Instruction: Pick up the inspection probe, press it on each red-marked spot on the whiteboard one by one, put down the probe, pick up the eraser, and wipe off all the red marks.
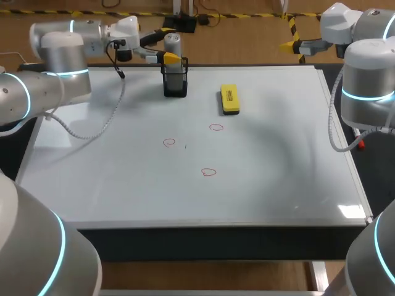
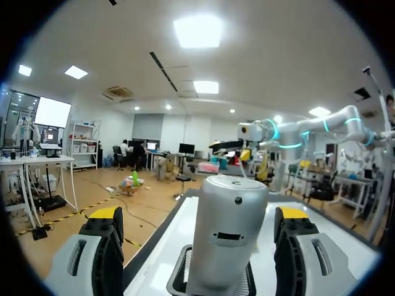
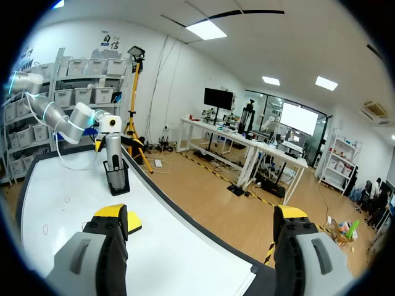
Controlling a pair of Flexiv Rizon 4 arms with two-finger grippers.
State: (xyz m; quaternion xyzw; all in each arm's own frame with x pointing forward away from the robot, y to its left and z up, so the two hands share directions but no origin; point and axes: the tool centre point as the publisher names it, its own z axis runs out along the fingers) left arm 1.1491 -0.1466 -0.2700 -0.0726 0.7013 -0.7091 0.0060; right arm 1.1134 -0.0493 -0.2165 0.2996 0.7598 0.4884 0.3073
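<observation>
The probe [image 1: 172,42] stood upright in a black holder [image 1: 175,83] at the whiteboard's [image 1: 278,179] far edge, between the left gripper's [image 2: 200,216] spread fingers, seemingly untouched. The right gripper [image 3: 200,216] was also spread, holding nothing.

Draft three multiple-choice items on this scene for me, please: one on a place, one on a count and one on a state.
1. Where on the whiteboard is the inspection probe?
A. Upright in the black holder near the far edge
B. Lying flat in the middle
C. At the near edge

2. How many red marks are on the board?
A. One
B. Five
C. Three

3. The left end effector is:
A. Flat on the board, far from the probe
B. Open, with the probe between its fingers
C. Holding the probe clear of the holder

Answers:
1 A: the head view shows the probe standing in the holder.
2 C: three red rings show on the board.
3 B: the left wrist view shows a gap between the probe and each finger.
</observation>
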